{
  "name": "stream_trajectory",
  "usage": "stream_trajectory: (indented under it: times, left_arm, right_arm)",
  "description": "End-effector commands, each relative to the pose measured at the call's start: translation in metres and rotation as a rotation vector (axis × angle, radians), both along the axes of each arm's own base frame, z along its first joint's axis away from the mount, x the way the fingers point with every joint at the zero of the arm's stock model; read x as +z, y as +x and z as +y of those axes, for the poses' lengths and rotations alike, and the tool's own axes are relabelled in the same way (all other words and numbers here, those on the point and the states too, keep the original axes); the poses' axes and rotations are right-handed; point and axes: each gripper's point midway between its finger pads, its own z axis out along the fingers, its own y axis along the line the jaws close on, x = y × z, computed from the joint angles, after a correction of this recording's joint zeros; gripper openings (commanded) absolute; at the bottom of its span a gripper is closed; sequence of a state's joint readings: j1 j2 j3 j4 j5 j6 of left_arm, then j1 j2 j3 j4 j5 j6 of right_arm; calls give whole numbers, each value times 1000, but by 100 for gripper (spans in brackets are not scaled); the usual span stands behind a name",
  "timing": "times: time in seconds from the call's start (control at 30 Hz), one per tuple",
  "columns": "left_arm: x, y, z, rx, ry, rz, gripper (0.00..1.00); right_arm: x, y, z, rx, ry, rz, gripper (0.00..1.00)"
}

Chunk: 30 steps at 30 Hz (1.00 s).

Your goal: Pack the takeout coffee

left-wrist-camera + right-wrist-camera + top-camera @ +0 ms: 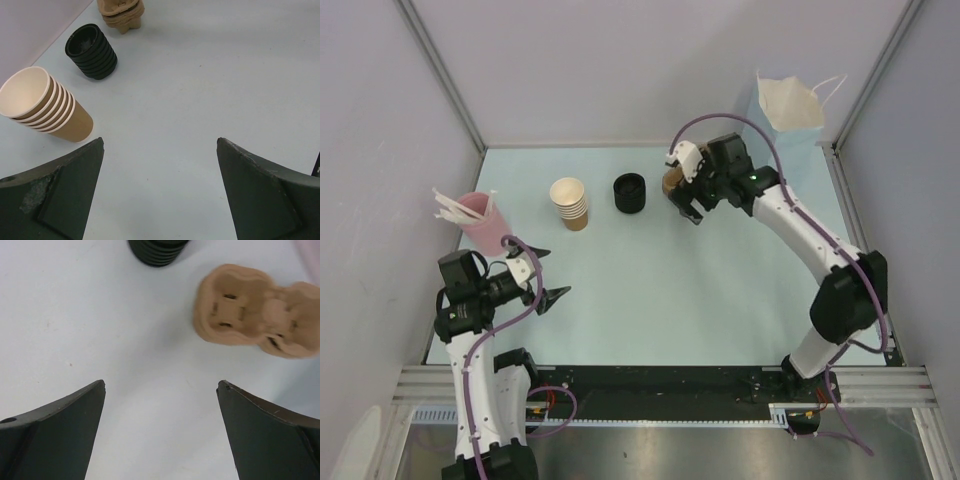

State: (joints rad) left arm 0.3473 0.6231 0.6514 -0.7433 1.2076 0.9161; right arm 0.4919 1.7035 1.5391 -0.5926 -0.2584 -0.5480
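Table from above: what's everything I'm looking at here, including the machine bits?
paper cups: one stack of about six, tan with cream insides, back left of centre
lids: one stack, black, right of the cups
cup carriers: one stack, brown, right of the lids
pink cup: one, holding white stirrers, left edge
paper bag: one, light blue, back right corner
table: one, pale blue
left arm: white and black, near left, jaws open
right arm: white and black, reaching towards the carriers, jaws open

The pale blue table (650,290) bears a pink cup (480,222), tan cup stack (571,203), black lid stack (629,192) and pulp carrier (255,310).
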Motion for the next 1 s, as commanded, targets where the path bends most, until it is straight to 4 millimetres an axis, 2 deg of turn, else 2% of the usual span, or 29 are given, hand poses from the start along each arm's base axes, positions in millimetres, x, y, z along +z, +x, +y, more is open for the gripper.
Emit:
stream_trajectory:
  times: [0.0, 0.07, 0.13, 0.2, 0.3, 0.43, 0.47, 0.53, 0.57, 0.63, 0.67, 0.7, 0.73, 0.77, 0.8, 0.83, 0.87, 0.9, 0.97]
  left_arm:
    - [5, -2, -4, -41, -5, -53, 100]
    - [6, -2, -4, -41, -5, -54, 100]
    - [7, -4, -5, -43, -4, -60, 100]
    - [7, -4, -5, -42, -3, -63, 100]
    - [8, -5, -6, -44, 0, -71, 100]
    - [8, -5, -5, -42, -1, -67, 100]
    - [8, -5, -6, -43, -1, -67, 100]
    - [8, -5, -5, -41, 0, -66, 100]
    - [8, -4, -5, -40, 2, -69, 100]
    - [7, -4, -5, -40, 0, -65, 100]
    - [6, -4, -5, -37, 1, -63, 100]
    - [6, -3, -4, -37, 0, -60, 100]
    - [5, -3, -4, -38, 1, -59, 100]
    - [5, -2, -4, -36, 1, -58, 100]
    - [4, -2, -4, -36, 0, -55, 100]
    - [4, -2, -4, -35, -1, -50, 100]
    - [4, -2, -4, -35, -1, -50, 100]
    - [4, -1, -3, -34, -1, -47, 100]
    - [3, -1, -3, -33, -1, -45, 100]
  right_arm:
    - [80, -3, -46, -126, 23, -183, 100]
    - [106, -2, -64, -145, 12, -271, 100]
    - [135, -8, -80, -157, 11, -352, 100]
    - [154, -7, -95, -187, 3, -403, 100]
    - [158, -8, -103, -201, 6, -398, 100]
    - [142, 7, -93, -250, 37, -347, 100]
    - [129, 17, -90, -267, 34, -322, 100]
    - [126, 32, -83, -303, 72, -319, 99]
    - [111, 46, -76, -314, 74, -295, 98]
    - [97, 62, -70, -338, 88, -250, 95]
    - [88, 79, -64, -345, 86, -220, 93]
    - [79, 86, -58, -333, 93, -185, 91]
    - [76, 97, -58, -350, 110, -161, 86]
    - [88, 105, -54, -347, 131, -165, 85]
    - [59, 121, -48, -341, 119, -104, 84]
    - [55, 128, -45, -342, 117, -95, 84]
    - [62, 137, -41, -336, 129, -108, 84]
    - [40, 146, -36, -325, 116, -73, 84]
    - [31, 157, -30, -312, 110, -71, 84]
